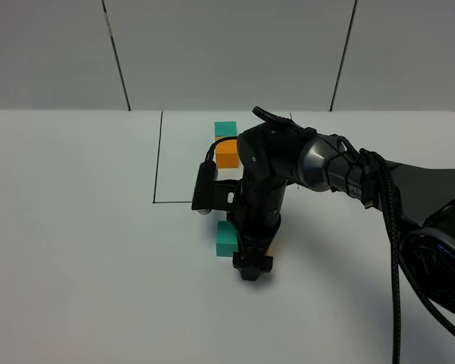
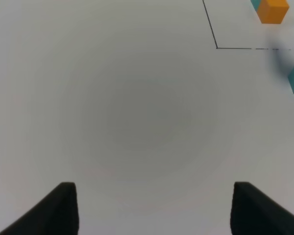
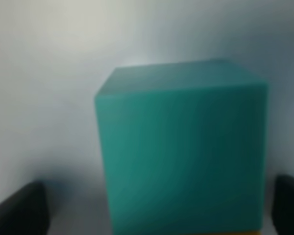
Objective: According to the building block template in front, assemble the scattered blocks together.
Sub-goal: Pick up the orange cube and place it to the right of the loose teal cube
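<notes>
Right gripper (image 1: 252,265) points down at the table (image 1: 76,250), jaws apart. In its wrist view the fingertips (image 3: 19,211) stand either side of the teal cube (image 3: 181,152), with a clear gap on one side, so it is not clamped. A sliver of orange cube (image 3: 252,232) shows at the teal cube's edge. From the high camera the teal cube (image 1: 226,238) sits just left of the gripper, and the orange cube (image 1: 268,249) is mostly hidden under the arm (contact between the two can't be judged). Both lie outside the black outline (image 1: 158,152), just nearer the camera than its near line. Inside it sits the template (image 1: 227,152), teal joined to orange, teal farther back. Left gripper (image 2: 164,210) hangs over bare table, jaws apart, nothing between them, well away from the cubes.
</notes>
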`<action>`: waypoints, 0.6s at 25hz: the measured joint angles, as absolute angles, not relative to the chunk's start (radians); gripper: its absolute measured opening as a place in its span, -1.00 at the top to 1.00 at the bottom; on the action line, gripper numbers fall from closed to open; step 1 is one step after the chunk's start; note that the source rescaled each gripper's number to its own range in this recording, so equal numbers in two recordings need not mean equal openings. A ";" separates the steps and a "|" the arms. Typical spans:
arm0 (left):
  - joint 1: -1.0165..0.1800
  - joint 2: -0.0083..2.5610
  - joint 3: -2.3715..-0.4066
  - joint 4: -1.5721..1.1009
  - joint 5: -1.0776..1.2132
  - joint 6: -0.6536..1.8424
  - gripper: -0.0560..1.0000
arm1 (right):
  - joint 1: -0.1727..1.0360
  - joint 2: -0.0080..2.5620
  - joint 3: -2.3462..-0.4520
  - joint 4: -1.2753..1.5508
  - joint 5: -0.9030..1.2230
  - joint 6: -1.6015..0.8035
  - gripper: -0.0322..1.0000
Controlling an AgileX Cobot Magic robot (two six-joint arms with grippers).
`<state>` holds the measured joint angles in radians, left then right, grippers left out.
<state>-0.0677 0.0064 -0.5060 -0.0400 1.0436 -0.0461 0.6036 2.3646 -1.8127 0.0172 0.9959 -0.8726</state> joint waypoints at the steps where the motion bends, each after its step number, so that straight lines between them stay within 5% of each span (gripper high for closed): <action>1: -0.068 0.006 -0.506 -0.040 1.044 -0.046 0.14 | 0.604 2.365 -1.813 0.017 0.989 -0.856 -0.88; 15: -0.068 0.006 -0.506 -0.040 1.044 -0.045 0.14 | 0.618 2.342 -1.811 -0.061 1.019 -0.707 -1.00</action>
